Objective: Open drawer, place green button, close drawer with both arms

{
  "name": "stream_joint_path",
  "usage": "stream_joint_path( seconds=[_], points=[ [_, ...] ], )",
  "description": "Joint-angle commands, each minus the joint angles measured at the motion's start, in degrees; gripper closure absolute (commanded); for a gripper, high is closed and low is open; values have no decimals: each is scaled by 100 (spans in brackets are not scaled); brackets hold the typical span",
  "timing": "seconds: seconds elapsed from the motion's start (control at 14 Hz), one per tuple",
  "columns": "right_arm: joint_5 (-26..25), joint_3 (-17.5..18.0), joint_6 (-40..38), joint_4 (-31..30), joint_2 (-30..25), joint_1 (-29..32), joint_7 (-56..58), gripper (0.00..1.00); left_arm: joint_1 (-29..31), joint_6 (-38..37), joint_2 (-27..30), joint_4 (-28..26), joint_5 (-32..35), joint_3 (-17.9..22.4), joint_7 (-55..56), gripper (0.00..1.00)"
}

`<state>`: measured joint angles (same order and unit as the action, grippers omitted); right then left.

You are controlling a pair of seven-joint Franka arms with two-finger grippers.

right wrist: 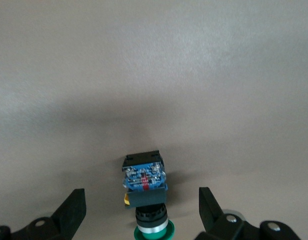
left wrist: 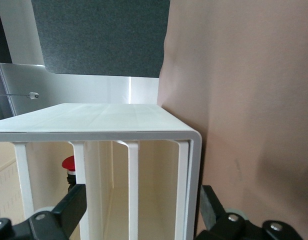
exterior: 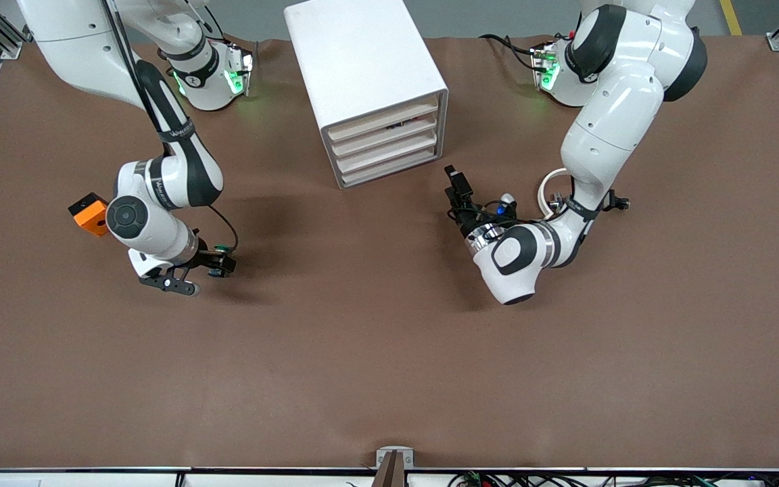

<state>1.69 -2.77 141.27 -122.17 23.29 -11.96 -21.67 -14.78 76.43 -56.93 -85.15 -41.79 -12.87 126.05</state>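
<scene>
Cabinet: white box on the brown table, between the two arm bases, its four drawer fronts angled toward the left arm's end.
Drawer: cream-beige strips stacked in the cabinet face, all apparently pushed in; something small and dark shows at the second strip from the top, too tiny to name.
Left gripper: low in front of the cabinet's drawer face, fingers spread wide, holding nothing; its wrist view looks straight at the cabinet's rounded corner, a red-capped object just visible inside.
Right gripper: low over the table toward the right arm's end, fingers parted, not clamped on anything.
Button: lying on the table between the right gripper's fingers, green cap toward the wrist, blue end pointing away.
Orange block: on the table beside the right arm's elbow.
</scene>
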Motion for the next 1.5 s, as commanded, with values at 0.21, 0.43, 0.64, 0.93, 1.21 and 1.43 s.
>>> stream_joint_path(
  seconds=[0.21,0.43,0.64,0.93,1.21,1.43],
  points=[
    [-2,-30,103,-96,167,-96,66,0,-217,-138,-20,139,-268,-49,271,0],
    [-2,-30,331,-96,325,-157,57,0,-332,-138,-11,113,-268,-49,279,0],
    [-11,-30,305,-88,334,-192,75,0,-481,-138,-20,113,-285,-58,323,0],
    [-11,-30,296,-88,334,-237,66,100,-718,-146,-2,130,-259,-128,323,13],
    [-11,-39,244,-44,326,-201,75,100,-850,-138,-2,122,-242,-128,315,42],
    [-11,-57,-421,394,229,-184,75,100,-859,-138,-11,96,-241,-128,306,45]
  ],
)
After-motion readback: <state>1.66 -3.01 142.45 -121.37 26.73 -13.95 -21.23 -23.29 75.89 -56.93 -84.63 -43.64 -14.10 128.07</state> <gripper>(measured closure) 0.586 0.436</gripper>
